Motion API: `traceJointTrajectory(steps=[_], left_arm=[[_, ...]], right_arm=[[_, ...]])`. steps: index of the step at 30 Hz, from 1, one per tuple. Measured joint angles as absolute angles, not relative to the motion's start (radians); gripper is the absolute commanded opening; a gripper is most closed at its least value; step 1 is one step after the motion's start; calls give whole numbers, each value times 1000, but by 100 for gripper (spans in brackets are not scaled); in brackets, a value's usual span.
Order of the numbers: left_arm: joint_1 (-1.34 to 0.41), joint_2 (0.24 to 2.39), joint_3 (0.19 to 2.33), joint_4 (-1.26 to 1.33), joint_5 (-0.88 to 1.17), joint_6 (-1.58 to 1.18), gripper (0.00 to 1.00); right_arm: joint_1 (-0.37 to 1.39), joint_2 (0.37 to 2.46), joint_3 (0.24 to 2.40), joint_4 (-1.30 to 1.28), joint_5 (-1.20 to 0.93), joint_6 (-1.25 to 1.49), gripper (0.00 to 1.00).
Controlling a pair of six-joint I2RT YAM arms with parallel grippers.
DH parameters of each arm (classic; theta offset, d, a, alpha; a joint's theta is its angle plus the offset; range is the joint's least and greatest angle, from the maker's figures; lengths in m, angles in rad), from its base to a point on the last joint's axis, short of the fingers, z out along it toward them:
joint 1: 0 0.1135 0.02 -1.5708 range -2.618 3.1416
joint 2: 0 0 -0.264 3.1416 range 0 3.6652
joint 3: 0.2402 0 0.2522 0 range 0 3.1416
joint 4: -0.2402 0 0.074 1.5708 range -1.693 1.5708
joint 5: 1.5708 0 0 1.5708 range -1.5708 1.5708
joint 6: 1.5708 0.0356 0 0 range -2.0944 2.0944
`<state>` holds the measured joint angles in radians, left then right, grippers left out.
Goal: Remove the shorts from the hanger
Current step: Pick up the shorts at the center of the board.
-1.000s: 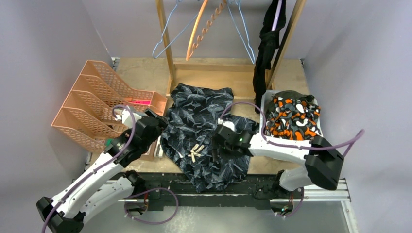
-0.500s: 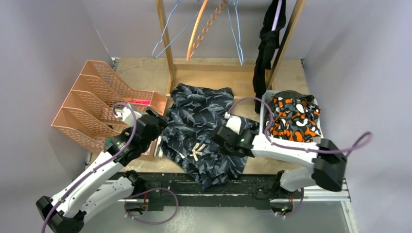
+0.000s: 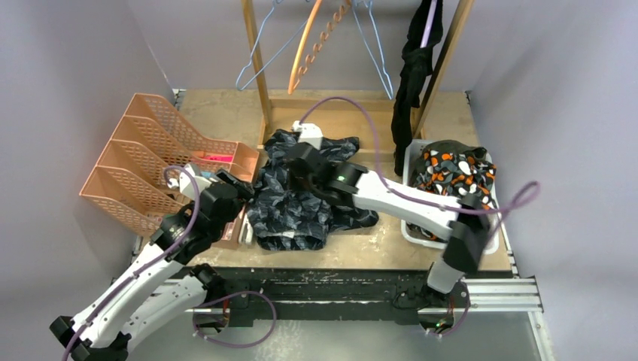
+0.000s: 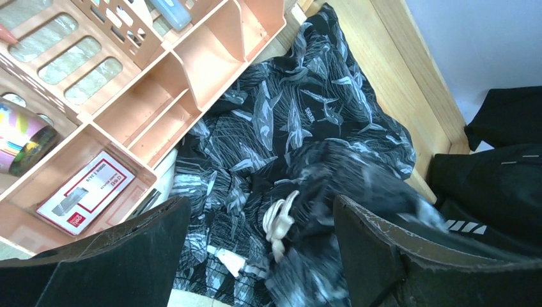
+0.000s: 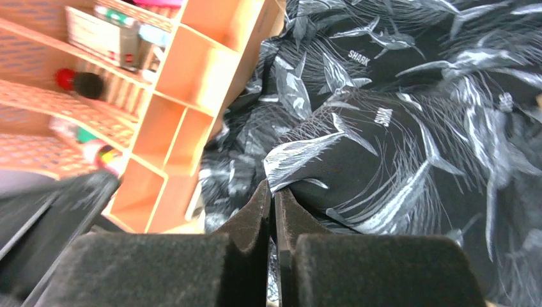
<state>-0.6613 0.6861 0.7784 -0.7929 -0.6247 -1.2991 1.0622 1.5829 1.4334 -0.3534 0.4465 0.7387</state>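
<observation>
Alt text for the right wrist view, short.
The right gripper, jaws shut, pinches a fold of the dark grey-blue shark-print shorts lying rumpled across the frame. An orange desk organizer stands at left.

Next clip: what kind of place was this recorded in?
Most likely a staged robot test cell, not a home: plain grey walls enclose a small wooden table holding a wooden garment rack with bare hangers, an orange desk organiser and shorts.
</observation>
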Motion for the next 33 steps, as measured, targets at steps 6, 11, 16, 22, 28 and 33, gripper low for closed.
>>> traceJointTrajectory(steps=[6, 11, 16, 22, 28, 33], left_arm=[[-661, 632, 801, -854, -657, -1321, 81], [-661, 566, 828, -919, -713, -1345, 81], [-661, 499, 839, -976, -776, -1376, 81], [-661, 443, 849, -1028, -840, -1407, 80], [-661, 431, 860, -1059, -873, -1418, 80], [-661, 430, 862, -1080, -886, -1422, 80]], right_arm=[[1031, 1854, 1552, -353, 369, 684, 43], [1013, 1911, 1542, -336, 278, 673, 73], [1009, 1912, 1525, -268, 162, 648, 92], [1021, 1942, 1533, -217, 78, 628, 99], [1052, 2076, 1643, -284, 105, 627, 99], [1087, 2122, 1670, -323, 134, 617, 99]])
